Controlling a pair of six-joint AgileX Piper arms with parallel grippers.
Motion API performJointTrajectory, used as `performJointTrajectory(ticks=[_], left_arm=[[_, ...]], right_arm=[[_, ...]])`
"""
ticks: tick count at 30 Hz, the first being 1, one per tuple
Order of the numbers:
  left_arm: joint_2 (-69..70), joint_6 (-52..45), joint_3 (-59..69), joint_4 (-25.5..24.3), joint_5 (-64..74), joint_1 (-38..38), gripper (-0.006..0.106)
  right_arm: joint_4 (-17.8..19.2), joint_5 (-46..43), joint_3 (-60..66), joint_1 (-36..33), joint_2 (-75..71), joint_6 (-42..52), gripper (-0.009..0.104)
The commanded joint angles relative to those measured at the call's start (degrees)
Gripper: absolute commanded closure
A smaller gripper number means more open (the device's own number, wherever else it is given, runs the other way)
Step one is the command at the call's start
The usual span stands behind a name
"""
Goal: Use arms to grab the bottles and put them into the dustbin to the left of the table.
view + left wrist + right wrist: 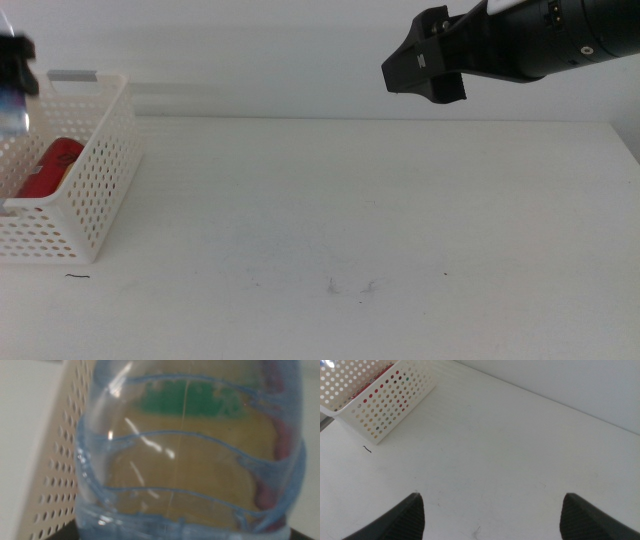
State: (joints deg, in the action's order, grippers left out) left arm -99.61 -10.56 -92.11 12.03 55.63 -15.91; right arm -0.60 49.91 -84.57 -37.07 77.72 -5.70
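My left gripper [15, 62] hangs at the far left edge of the middle view, above the white dustbin [100, 130], shut on the clear water bottle [10, 108]. That water bottle [190, 460] fills the left wrist view, and yellow, green and red colours from inside the bin show through it. The dustbin's perforated wall [55, 470] is beside it. A red can [50, 168] lies in the dustbin. My right gripper [420, 70] is raised high over the table's back right, open and holding nothing [492, 515].
The white table [350, 220] has small dark scuff marks [345, 288] near the front middle and one [77, 276] by the dustbin's front corner. The dustbin [380, 405] stands at the table's left edge.
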Motion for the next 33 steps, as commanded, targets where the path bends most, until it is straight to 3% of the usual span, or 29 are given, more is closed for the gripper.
performJointTrajectory(ticks=[1,7,10,14,18,19,27,33], left_arm=[[-2.62,-2.79,-1.69,1.60,0.95,-1.22,0.102],[-9.12,-4.67,-1.69,2.31,2.84,-1.52,0.102],[-11.04,-4.45,-1.69,3.44,3.51,-1.63,0.094],[-12.17,-4.56,-1.69,3.06,3.51,-1.63,0.062],[-12.04,-4.43,-1.81,1.71,4.70,-1.63,0.012],[-11.92,-4.15,-1.81,1.46,5.37,-1.63,0.006],[-6.45,-2.65,-1.42,0.86,9.36,1.24,0.007],[10.15,-2.53,7.33,0.96,1.94,7.68,0.007]], right_arm=[[0.26,-0.39,0.04,-0.05,-0.21,0.09,0.006],[0.26,-0.39,0.04,-0.05,-0.21,0.09,0.006],[0.26,-0.39,0.04,-0.05,-0.21,0.09,0.006],[0.26,-0.39,0.04,-0.05,-0.21,0.09,0.006],[0.26,-0.39,0.04,-0.05,-0.21,0.09,0.006],[0.26,-0.39,0.04,-0.05,-0.21,0.09,0.006],[0.26,-0.39,0.04,-0.05,-0.21,0.09,0.006],[0.26,-0.39,0.04,-0.05,-0.21,0.09,0.006]])
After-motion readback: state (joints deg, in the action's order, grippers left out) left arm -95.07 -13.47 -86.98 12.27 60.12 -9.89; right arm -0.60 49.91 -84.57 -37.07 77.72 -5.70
